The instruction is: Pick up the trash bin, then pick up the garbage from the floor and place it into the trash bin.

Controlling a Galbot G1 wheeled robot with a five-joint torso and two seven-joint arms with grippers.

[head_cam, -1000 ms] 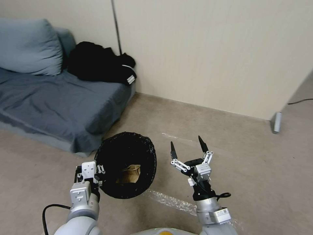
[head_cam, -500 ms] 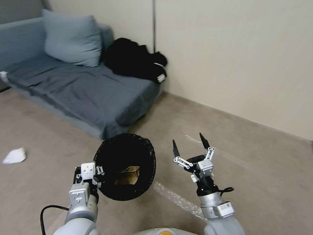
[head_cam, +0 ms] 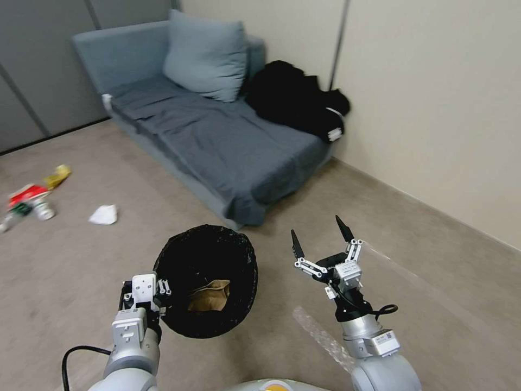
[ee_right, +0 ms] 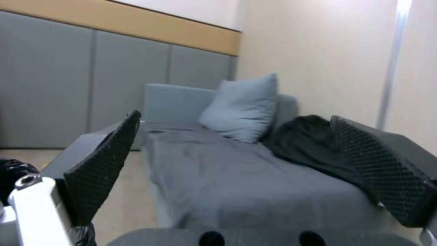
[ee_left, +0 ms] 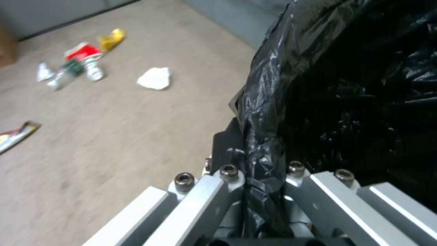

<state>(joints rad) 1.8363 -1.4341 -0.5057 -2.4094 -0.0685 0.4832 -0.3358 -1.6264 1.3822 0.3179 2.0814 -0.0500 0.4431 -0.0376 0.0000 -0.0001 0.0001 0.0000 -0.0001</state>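
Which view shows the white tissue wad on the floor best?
Left wrist view: the white tissue wad lies unobstructed on bare floor beside the trash bin. Head view shows it smaller, farther off.

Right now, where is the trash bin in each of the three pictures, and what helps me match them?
Head view: the trash bin sits low and central, its rim held by the left gripper.
Left wrist view: its black liner is close up, pinched in the jaws.
Right wrist view: probably the dark sliver beside the open right gripper.
Shared landmark: the grey sofa.
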